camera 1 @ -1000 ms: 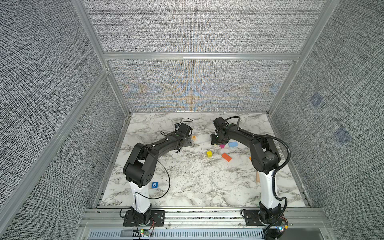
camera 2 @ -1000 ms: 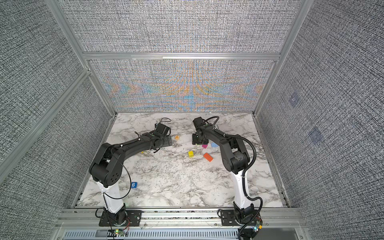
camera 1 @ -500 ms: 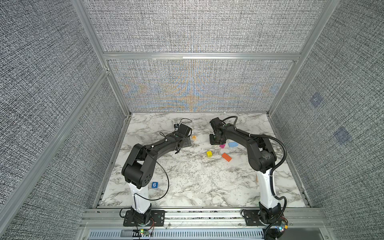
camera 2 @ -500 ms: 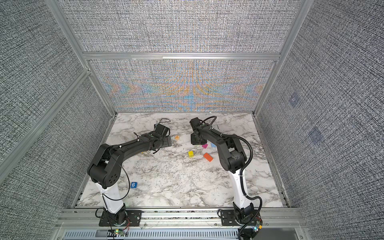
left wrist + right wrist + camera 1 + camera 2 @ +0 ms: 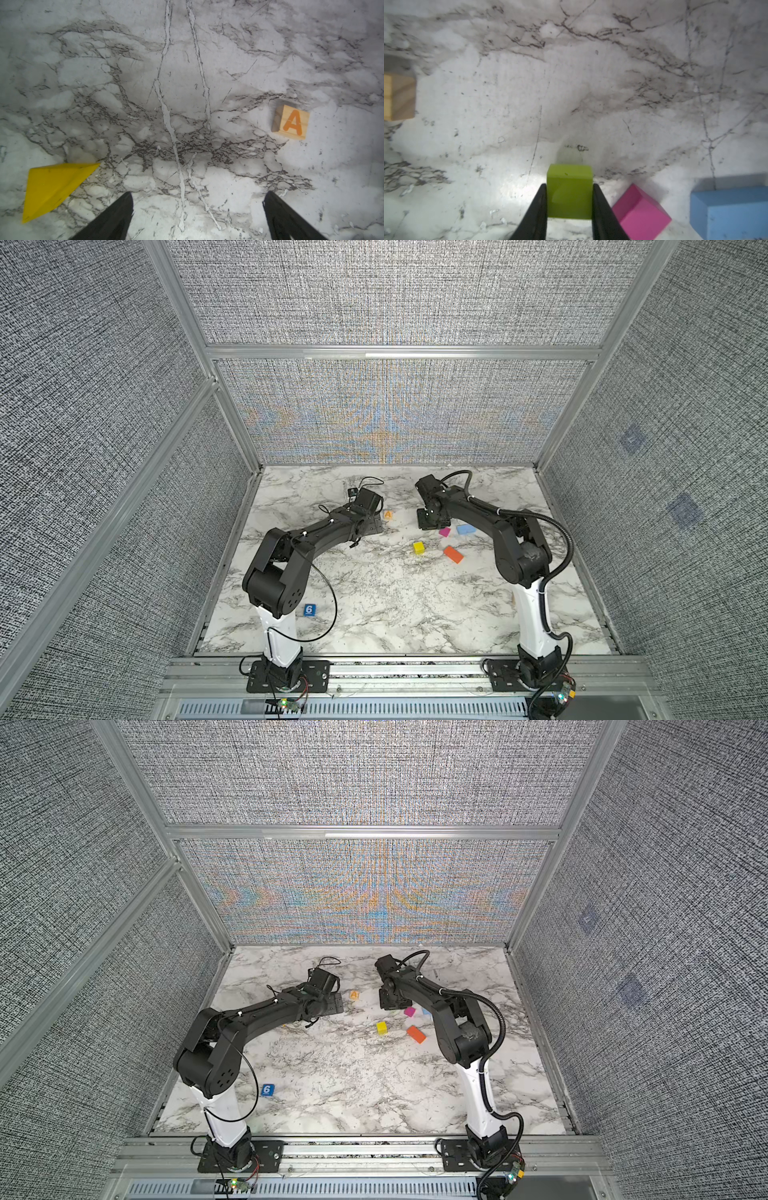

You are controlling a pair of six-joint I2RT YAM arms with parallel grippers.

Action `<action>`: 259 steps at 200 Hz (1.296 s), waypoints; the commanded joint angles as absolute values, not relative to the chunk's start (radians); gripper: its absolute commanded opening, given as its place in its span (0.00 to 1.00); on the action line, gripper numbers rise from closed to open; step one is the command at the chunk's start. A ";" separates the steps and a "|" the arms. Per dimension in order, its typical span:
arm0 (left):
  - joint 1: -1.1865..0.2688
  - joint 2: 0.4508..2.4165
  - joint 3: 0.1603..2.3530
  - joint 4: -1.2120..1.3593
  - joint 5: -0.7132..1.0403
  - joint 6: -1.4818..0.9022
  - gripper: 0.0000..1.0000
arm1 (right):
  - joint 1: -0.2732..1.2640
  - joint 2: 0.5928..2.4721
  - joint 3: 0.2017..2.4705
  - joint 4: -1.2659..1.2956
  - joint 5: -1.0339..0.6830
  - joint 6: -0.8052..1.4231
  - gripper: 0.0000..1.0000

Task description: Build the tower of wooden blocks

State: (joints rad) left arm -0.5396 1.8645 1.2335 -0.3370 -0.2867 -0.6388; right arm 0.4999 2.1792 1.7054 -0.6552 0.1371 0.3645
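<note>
My right gripper [image 5: 569, 187] is shut on a lime cube [image 5: 569, 199], with one finger pressed on each side. Whether the cube is off the table I cannot tell. Just beside it lie a magenta cube [image 5: 641, 209] and a blue slab [image 5: 733, 212]. In both top views the right gripper [image 5: 430, 523] sits at the back, near the magenta cube [image 5: 444, 531]. My left gripper [image 5: 198, 197] is open over bare marble, between a yellow wedge [image 5: 54, 187] and the "A" cube [image 5: 291, 122]. No tower is in view; the wood blocks lie singly.
A yellow cube [image 5: 419, 548] and an orange slab [image 5: 453, 554] lie in front of the right gripper. A blue "6" cube [image 5: 308, 609] sits by the left arm's base. Fabric walls with aluminium frames [image 5: 399, 352] enclose the marble table [image 5: 395, 614].
The right gripper's jaws have closed onto the lime cube, and its wrist has shifted slightly to the left. The left arm has hardly moved and stays open.
</note>
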 commanded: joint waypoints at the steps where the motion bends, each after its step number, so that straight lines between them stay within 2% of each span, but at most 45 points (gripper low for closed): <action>1: -0.537 1.844 1.220 -0.330 -0.273 -0.650 0.99 | 0.513 2.146 1.703 -0.685 0.151 0.353 0.30; 139: -0.548 1.590 1.121 -0.476 -0.167 -0.664 0.99 | 0.615 1.870 1.552 -0.738 0.141 0.353 0.29; 259: -0.561 1.524 1.081 -0.524 -0.129 -0.657 0.98 | 0.661 1.859 1.444 -0.694 0.059 0.316 0.30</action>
